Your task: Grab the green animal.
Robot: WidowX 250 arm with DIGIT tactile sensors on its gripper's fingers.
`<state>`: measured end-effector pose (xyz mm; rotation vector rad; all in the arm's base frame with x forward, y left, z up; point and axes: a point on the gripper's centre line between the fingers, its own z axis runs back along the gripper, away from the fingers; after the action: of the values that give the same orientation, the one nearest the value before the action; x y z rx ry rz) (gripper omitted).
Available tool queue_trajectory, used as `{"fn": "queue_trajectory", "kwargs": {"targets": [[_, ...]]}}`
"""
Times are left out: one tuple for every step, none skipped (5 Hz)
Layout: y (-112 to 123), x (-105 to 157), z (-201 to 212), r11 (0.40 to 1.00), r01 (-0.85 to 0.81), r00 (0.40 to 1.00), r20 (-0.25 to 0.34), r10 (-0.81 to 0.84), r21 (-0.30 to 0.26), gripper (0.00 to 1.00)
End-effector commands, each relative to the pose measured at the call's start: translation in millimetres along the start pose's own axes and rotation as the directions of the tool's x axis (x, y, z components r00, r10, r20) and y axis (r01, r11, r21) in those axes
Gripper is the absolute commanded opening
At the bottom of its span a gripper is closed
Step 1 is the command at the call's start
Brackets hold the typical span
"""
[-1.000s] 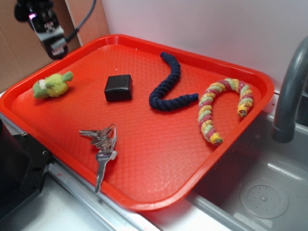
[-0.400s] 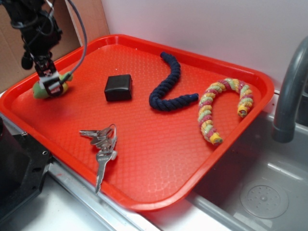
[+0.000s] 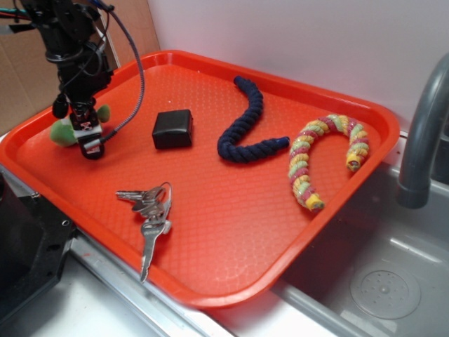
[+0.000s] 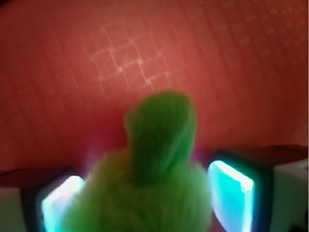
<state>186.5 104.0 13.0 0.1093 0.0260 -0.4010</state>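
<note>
Red plastic tray (image 3: 231,239), textured floor, set beside a grey sink basin (image 3: 382,281) with a grey faucet (image 3: 421,133) at right. Contents: green animal (image 3: 64,130), fuzzy, near the tray's left rim, mostly hidden behind the gripper (image 3: 87,140), which stands low over it; whether its jaws grip the toy cannot be told. Black box (image 3: 172,128), just right of the toy. Navy rope toy (image 3: 247,126), S-curved, centre. Multicoloured rope toy (image 3: 316,158), arched, right side. Bunch of keys (image 3: 149,210), near the front edge. Grey cable (image 3: 133,77) trails from the arm.
</note>
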Motion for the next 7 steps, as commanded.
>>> {"fn": "queue_trajectory", "kwargs": {"targets": [[-4, -2, 10, 0.999, -0.033, 0.999, 0.037, 0.032, 0.020, 0.00], [-6, -1, 36, 0.998, -0.042, 0.997, 0.064, 0.039, 0.037, 0.00], [-24, 24, 71, 0.996, -0.015, 0.998, 0.066, 0.009, 0.092, 0.00], [-34, 41, 103, 0.995, -0.068, 0.995, 0.072, 0.063, 0.068, 0.00], [-45, 63, 147, 0.983, -0.168, 0.985, 0.051, 0.165, 0.070, 0.00], [-51, 78, 172, 0.977, -0.196, 0.980, 0.049, 0.192, 0.080, 0.00], [-57, 79, 206, 0.974, -0.222, 0.970, 0.109, 0.217, 0.043, 0.00]]}}
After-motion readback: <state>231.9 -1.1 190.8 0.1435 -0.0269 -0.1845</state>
